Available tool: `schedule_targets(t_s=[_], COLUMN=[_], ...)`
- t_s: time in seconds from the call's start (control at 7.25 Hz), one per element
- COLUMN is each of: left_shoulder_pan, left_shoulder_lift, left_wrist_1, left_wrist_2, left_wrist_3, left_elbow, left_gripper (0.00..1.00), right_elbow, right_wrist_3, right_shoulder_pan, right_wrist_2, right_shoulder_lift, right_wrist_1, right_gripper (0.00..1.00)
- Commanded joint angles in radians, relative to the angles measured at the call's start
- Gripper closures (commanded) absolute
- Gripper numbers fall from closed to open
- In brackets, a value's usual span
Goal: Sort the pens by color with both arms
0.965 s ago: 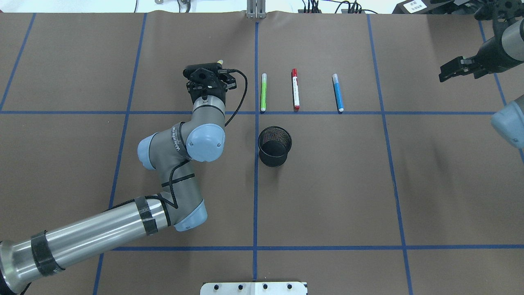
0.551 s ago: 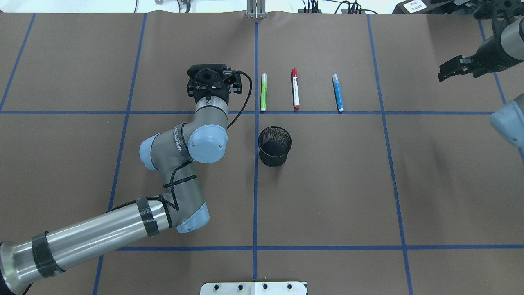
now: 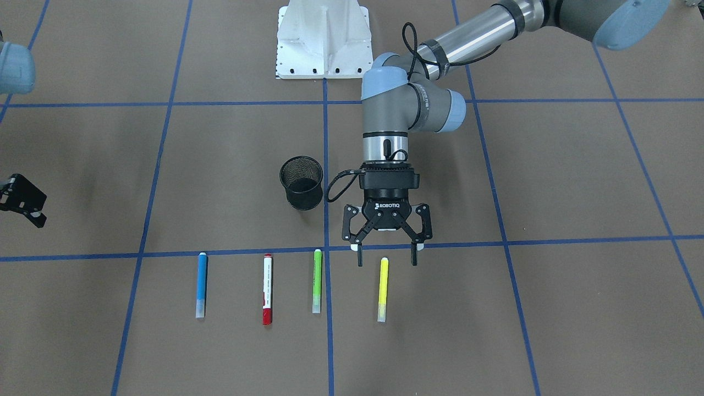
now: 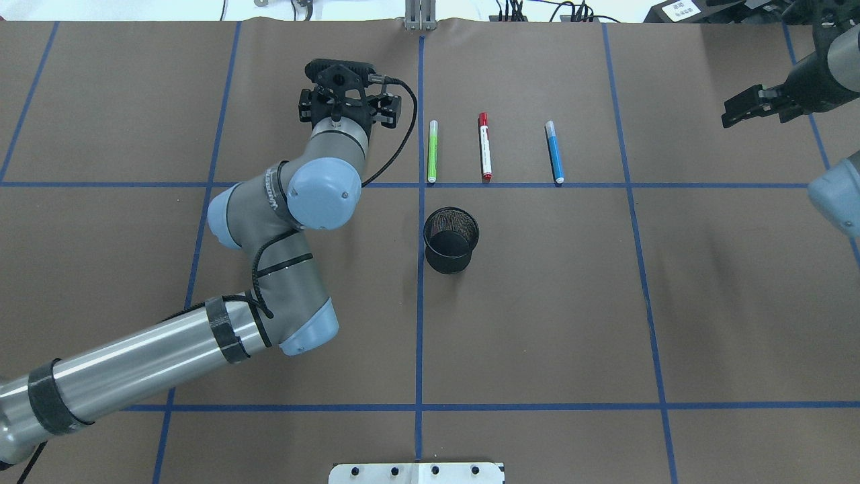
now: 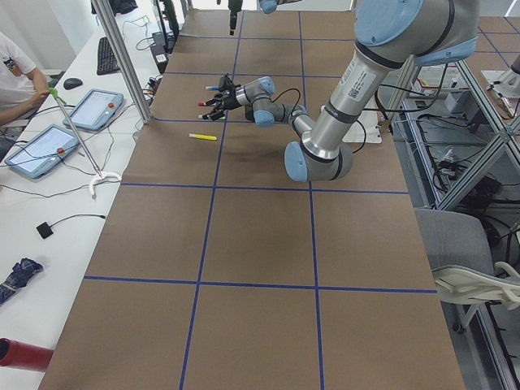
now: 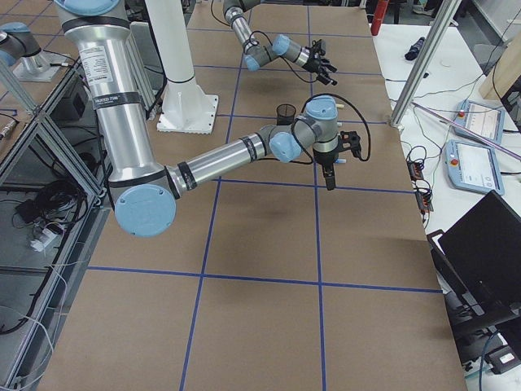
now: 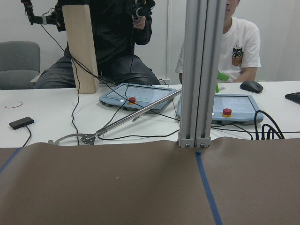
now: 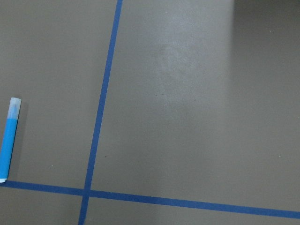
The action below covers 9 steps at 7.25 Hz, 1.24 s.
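Note:
Four pens lie in a row beyond the blue tape line: blue pen [image 3: 202, 285], red-ended white pen [image 3: 267, 289], light green pen [image 3: 317, 281], yellow pen [image 3: 383, 289]. My left gripper [image 3: 386, 262] is open and empty, raised over the near end of the yellow pen with a finger on either side. In the overhead view the left gripper [image 4: 341, 84] hides the yellow pen; the green [image 4: 432, 152], red [image 4: 484, 148] and blue [image 4: 554, 153] pens show. My right gripper [image 4: 738, 111] hangs far right of the pens; it is open. The blue pen shows in the right wrist view [image 8: 9, 140].
A black mesh cup [image 4: 451, 240] stands upright on the robot's side of the tape line, near the green pen. The white mounting base [image 3: 323, 41] sits at the robot's table edge. Operators, tablets and an aluminium post [image 7: 194, 70] are beyond the far edge.
My left arm has raised the gripper and opened it. The yellow pen tip seen beside it earlier is now hidden overhead. The right gripper barely shifted.

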Motion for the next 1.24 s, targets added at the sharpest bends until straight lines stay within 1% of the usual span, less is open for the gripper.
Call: schedule_targets(t_s=[0.0, 0.14, 0.28, 0.41, 0.55, 0.69, 0.83, 0.96, 1.1], left_shoulder_pan=[-0.191, -0.303, -0.422, -0.559, -0.677, -0.748, -0.808, -0.866, -0.897], left_shoulder_lift=[0.104, 0.197, 0.259, 0.328, 0.376, 0.403, 0.454, 0.463, 0.462], left_wrist_1=[0.182, 0.183, 0.196, 0.228, 0.309, 0.451, 0.533, 0.640, 0.752], left_wrist_2=[-0.339, -0.557, -0.744, -0.962, -1.158, -1.265, -1.277, -1.275, -1.275], left_wrist_3=[0.159, 0.279, 0.386, 0.526, 0.611, 0.662, 0.872, 1.020, 1.105], left_elbow=[-0.145, -0.172, -0.179, -0.184, -0.183, -0.181, -0.175, -0.169, -0.157], left_gripper=[0.01, 0.01, 0.01, 0.01, 0.01, 0.01, 0.01, 0.01, 0.01], right_elbow=[-0.006, -0.014, -0.038, -0.052, -0.069, -0.116, -0.167, -0.199, -0.198], right_wrist_3=[-0.001, -0.003, -0.013, -0.016, -0.027, -0.085, -0.143, -0.238, -0.354], right_shoulder_pan=[0.010, 0.016, 0.033, 0.053, 0.083, 0.121, 0.178, 0.217, 0.255], right_wrist_2=[0.001, 0.001, 0.002, 0.005, 0.013, 0.046, 0.113, 0.184, 0.207], right_shoulder_lift=[0.005, 0.016, 0.027, 0.028, 0.022, 0.019, 0.012, -0.013, -0.063], right_wrist_1=[-0.005, -0.006, -0.008, -0.006, -0.005, -0.006, -0.019, -0.052, -0.059], right_gripper=[0.02, 0.02, 0.02, 0.02, 0.02, 0.02, 0.02, 0.02, 0.02])
